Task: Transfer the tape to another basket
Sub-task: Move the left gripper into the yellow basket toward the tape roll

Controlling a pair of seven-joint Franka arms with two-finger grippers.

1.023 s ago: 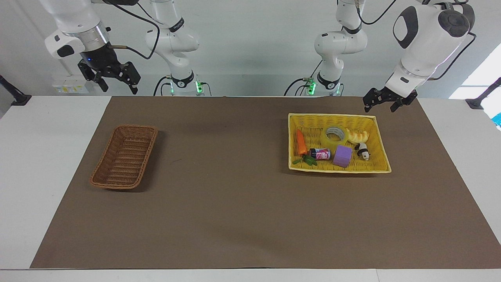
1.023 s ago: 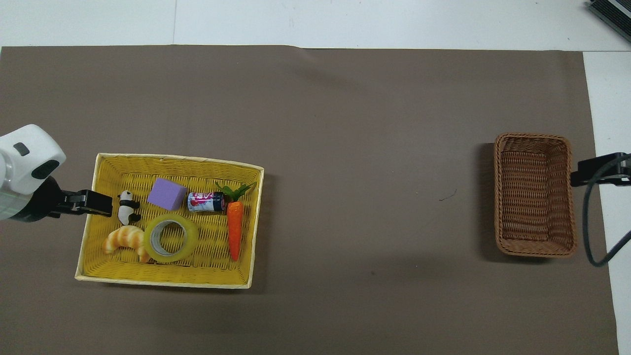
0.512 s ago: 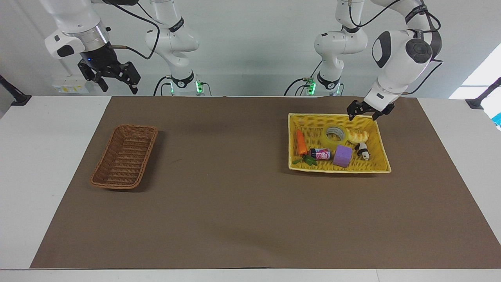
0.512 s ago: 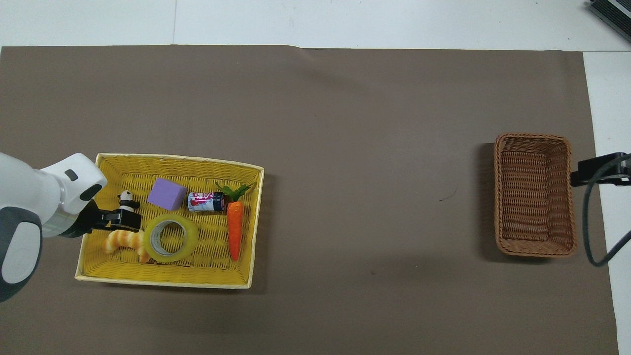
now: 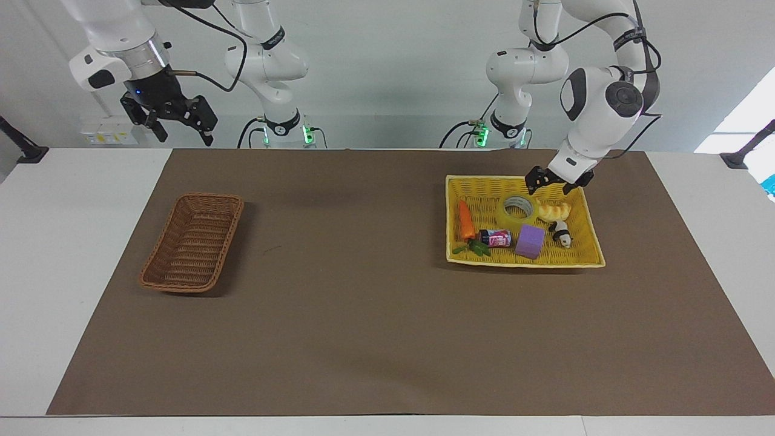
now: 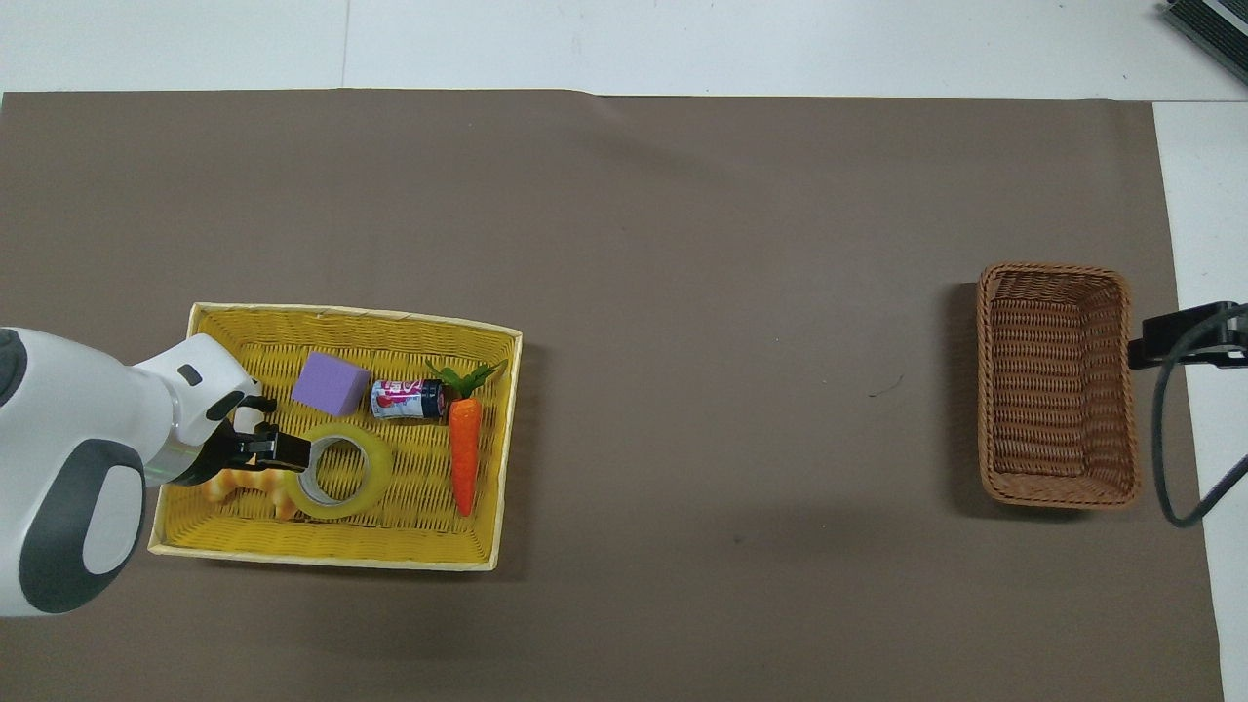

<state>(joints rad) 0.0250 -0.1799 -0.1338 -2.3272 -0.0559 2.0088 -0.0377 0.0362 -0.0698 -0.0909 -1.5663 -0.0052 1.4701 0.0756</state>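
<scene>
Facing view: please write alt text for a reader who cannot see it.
The left gripper, open, hangs over the yellow basket above the tape, not touching it. The wicker basket sits toward the right arm's end of the table, where the right gripper waits, raised.

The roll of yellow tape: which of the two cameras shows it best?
The facing view. There the tape lies whole in the yellow basket, with the left gripper raised just above it. In the overhead view that gripper covers part of the tape's ring.

croissant against tape, core clear
</scene>
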